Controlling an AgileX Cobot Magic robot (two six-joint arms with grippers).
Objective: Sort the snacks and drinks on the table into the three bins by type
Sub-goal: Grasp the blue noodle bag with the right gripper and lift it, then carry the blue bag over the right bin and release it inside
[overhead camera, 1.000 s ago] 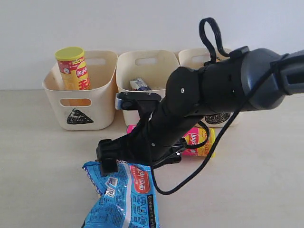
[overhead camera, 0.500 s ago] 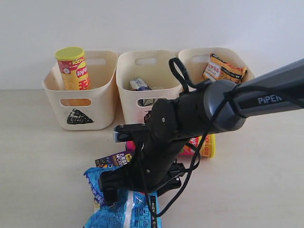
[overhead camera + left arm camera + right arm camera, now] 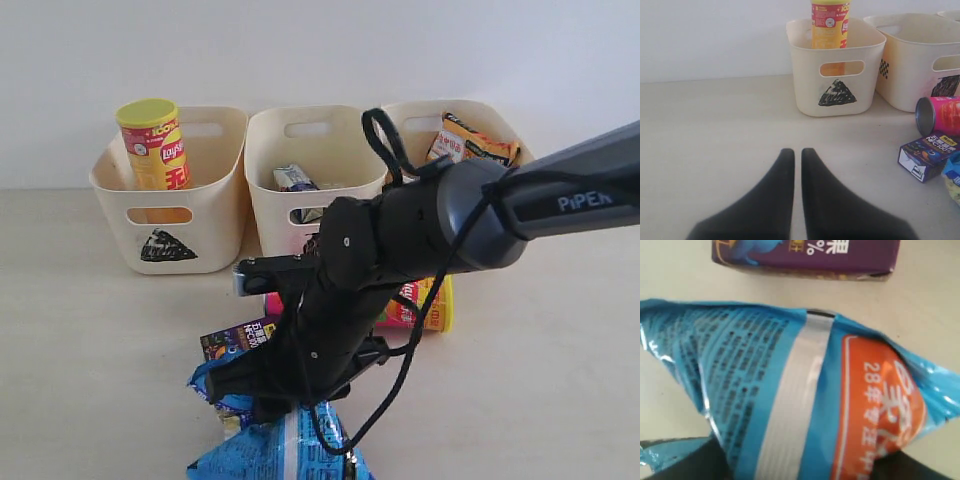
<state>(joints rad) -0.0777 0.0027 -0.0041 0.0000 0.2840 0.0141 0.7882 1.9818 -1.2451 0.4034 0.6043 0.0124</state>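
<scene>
Starting with the exterior view: my right gripper [image 3: 268,388] is low over the table [image 3: 90,330], clamped on the top of the blue bag [image 3: 290,450], which bunches into a narrow neck right under it. The purple carton [image 3: 235,338] lies just beside the gripper, and the pink tube [image 3: 425,305] lies on its side behind my arm. Beyond that, the yellow-red tube [image 3: 155,145] stands in the triangle bin [image 3: 115,200], the white carton [image 3: 295,178] is in the middle bin [image 3: 345,125], and the orange bag [image 3: 470,140] is in the third bin [image 3: 415,108].

Left wrist view: my left gripper [image 3: 794,151] has its fingers pressed together on nothing, with the triangle bin straight ahead.

Right wrist view: the blue bag fills the space between my fingers [image 3: 685,467] (only their dark bases show), with the purple carton just past it.
</scene>
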